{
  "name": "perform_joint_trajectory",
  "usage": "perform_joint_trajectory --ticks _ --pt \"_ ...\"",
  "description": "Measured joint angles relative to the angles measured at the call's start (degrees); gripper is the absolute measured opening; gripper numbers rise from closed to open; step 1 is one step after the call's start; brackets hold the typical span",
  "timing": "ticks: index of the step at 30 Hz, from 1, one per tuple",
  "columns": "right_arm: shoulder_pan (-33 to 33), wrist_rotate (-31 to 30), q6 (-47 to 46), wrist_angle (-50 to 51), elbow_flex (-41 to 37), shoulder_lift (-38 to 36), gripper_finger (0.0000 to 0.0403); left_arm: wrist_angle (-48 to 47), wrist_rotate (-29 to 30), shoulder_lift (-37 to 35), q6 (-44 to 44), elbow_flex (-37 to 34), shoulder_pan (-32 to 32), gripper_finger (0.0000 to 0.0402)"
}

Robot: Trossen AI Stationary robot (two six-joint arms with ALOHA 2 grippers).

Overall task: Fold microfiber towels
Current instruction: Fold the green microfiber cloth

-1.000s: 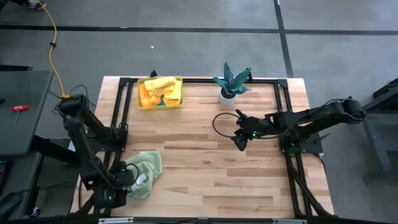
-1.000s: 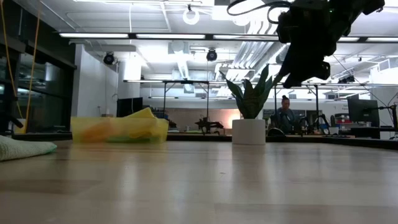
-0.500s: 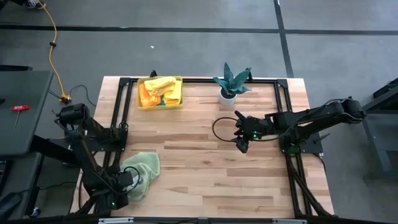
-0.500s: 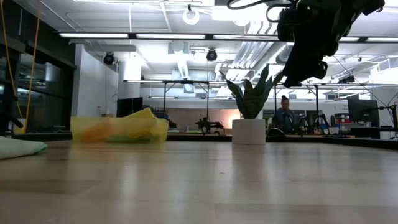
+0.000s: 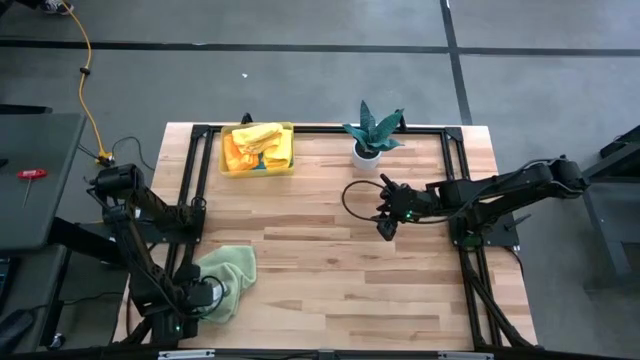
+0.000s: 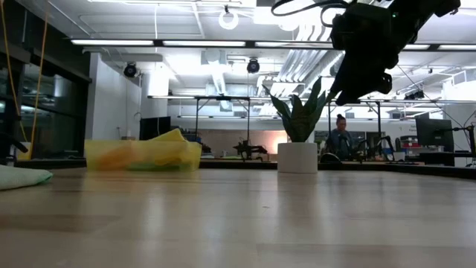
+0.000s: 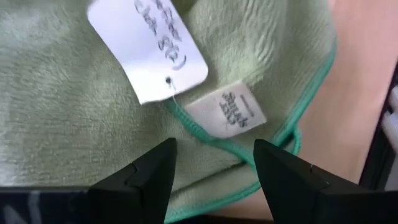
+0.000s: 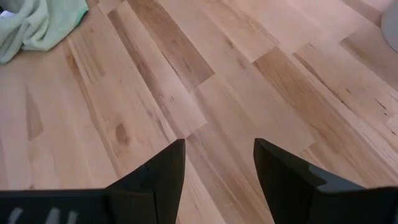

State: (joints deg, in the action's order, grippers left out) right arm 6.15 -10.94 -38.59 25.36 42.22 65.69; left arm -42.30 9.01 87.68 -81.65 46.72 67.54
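A pale wood-plank tabletop framed in black rails carries three things. A crumpled light green towel lies flat near the front left corner. A translucent yellow bin holding orange and yellow cloths sits against the far edge, left of centre. A small potted plant in a white pot stands just right of it along the same edge, well apart from the towel.
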Motion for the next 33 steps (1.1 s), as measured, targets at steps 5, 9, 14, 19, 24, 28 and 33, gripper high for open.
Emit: perform_joint_trajectory --ticks 5,9,14,19,24,28,33 --pt "0.0 -0.27 0.02 0.0 0.0 0.0 0.0183 0.3 -0.36 0.26 1.31 -0.02 0.07 0.0204" --pt "0.0 -1.1 0.01 0.0 0.0 0.0 0.0183 0.08 3.34 0.27 1.32 -0.02 -0.04 0.0204" --pt "0.0 -2.4 0.03 0.0 0.0 0.0 0.0183 0.11 4.24 0.28 1.0 -0.02 -1.39 0.0193" --pt "0.0 -2.86 1.29 0.0 0.0 0.0 0.0183 0.15 3.93 0.28 0.87 -0.02 -3.0 0.0137" --pt "0.0 -2.91 1.55 0.02 0.0 0.0 0.0183 0.15 2.8 -1.44 0.88 -0.02 -4.4 0.0046" --pt "0.0 -2.97 1.59 0.04 0.0 0.0 0.0183 -0.82 2.8 -5.85 2.23 0.0 -5.65 0.0009" --pt "0.0 -2.97 2.85 0.02 0.0 0.0 0.0183 -4.07 4.16 -15.2 2.9 0.0 -10.08 0.0025"
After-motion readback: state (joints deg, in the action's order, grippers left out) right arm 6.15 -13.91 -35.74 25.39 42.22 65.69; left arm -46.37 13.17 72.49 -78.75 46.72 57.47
